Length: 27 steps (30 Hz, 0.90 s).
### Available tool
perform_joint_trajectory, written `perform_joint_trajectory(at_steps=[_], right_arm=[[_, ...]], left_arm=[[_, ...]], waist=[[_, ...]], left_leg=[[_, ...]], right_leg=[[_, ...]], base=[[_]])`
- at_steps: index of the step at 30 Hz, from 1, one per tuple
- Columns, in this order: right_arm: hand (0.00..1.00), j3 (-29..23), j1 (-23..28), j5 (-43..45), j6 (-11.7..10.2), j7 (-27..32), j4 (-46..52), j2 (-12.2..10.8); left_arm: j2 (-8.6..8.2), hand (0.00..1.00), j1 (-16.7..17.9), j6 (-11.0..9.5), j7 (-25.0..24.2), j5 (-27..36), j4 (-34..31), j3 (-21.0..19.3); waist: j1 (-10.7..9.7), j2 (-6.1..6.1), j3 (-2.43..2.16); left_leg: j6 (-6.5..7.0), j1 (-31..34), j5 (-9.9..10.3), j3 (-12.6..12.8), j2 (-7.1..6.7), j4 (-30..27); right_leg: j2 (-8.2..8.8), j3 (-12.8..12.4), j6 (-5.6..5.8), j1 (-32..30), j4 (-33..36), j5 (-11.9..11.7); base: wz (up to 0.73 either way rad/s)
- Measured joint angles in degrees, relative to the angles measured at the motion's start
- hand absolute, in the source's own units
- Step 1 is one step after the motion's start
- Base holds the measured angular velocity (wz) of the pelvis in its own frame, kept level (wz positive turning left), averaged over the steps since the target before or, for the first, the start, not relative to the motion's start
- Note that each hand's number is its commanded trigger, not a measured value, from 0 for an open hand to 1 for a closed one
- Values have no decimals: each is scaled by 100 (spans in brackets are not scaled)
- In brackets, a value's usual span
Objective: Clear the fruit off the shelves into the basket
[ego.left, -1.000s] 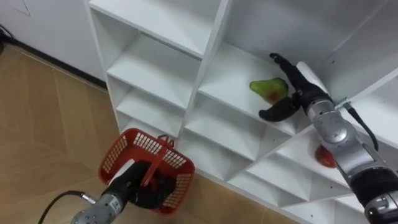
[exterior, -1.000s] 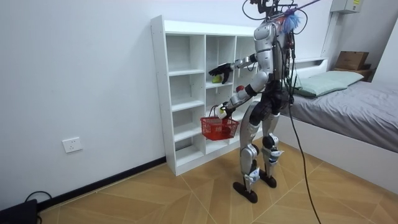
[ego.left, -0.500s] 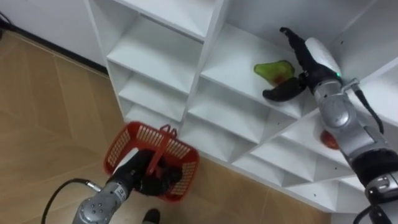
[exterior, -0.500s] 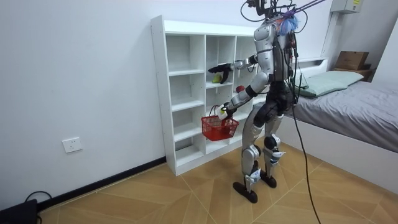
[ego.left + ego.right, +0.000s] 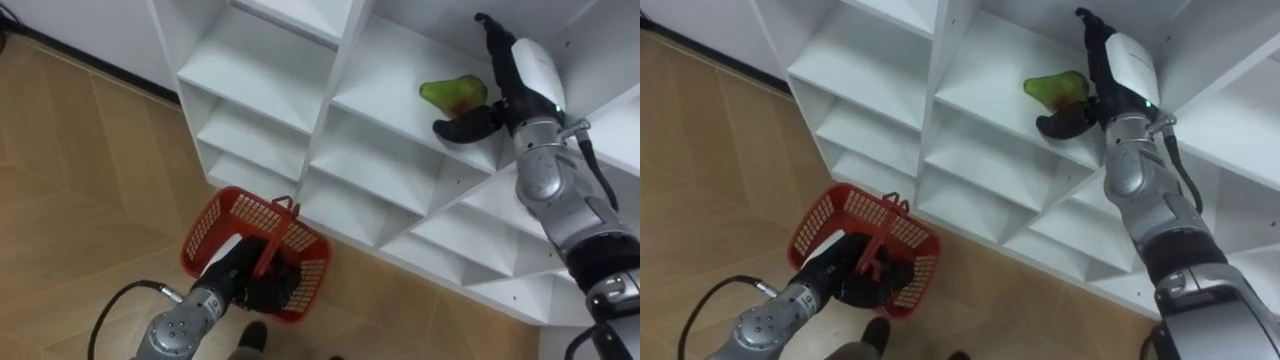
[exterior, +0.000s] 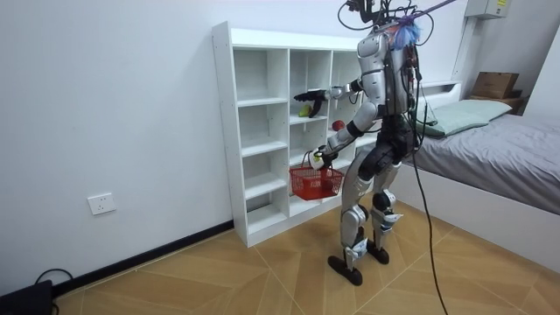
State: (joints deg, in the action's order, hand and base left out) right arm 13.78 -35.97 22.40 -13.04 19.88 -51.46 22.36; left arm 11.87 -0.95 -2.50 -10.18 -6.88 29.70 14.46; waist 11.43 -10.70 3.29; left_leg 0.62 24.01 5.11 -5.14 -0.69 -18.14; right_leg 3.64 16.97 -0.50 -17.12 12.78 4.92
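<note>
Left eye view: right hand (image 5: pixel 527 70) is hovering open beside the pear (image 5: pixel 455 93); smooth, probably bruisable, best cupped round its belly; left hand (image 5: pixel 243 284) is gripping the basket (image 5: pixel 214 223).

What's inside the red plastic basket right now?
No fruit shows in the red plastic basket. The black left hand, curled round its handle, covers much of the interior, so the bottom cannot be checked.

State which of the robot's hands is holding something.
The left hand: its fingers are curled round the handle of the red basket. The right hand is open, spread beside the pear on the shelf, not closed on it.
</note>
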Motion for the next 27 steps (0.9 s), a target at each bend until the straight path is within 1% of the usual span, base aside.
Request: perform_joint_trajectory(at_steps=[4,8,11,19,26,27], right_arm=[[0,0,-43,-241,61,-150,-48,0],[0,4,-126,-356,76,-375,-146,6],[0,6,-130,-468,95,-537,-154,19],[0,63,-128,-1013,138,-940,-156,61],[0,85,-153,-1346,186,-1484,-217,132],[2,85,-165,-1346,186,-1538,-242,137]], left_arm=[[-5,100,-40,14,-7,2,4,59],[4,100,-126,15,-35,4,75,91],[41,100,-130,15,-67,4,88,146],[69,100,-215,16,-73,4,192,167],[82,100,-322,16,-68,60,181,167],[82,100,-329,16,-68,60,181,167]], waist=[[14,-3,-2],[46,-17,-11],[46,-18,-12],[46,-21,-14],[80,-27,-18],[84,-27,-18]], left_leg=[[8,6,-12,12,-1,2],[11,-18,-42,51,-1,51],[10,-24,-42,50,-1,48],[9,-22,-42,34,-3,36],[9,-32,-45,42,0,33],[9,-35,-45,43,0,33]], right_leg=[[6,-1,1,-3,-1,-17],[10,-43,0,-19,-6,-37],[10,-35,0,-9,-8,-37],[12,16,2,3,-9,-35],[8,6,-4,12,-12,-45],[7,5,-6,15,-11,-47]], base=[[0],[-5],[0],[0],[0],[0]])
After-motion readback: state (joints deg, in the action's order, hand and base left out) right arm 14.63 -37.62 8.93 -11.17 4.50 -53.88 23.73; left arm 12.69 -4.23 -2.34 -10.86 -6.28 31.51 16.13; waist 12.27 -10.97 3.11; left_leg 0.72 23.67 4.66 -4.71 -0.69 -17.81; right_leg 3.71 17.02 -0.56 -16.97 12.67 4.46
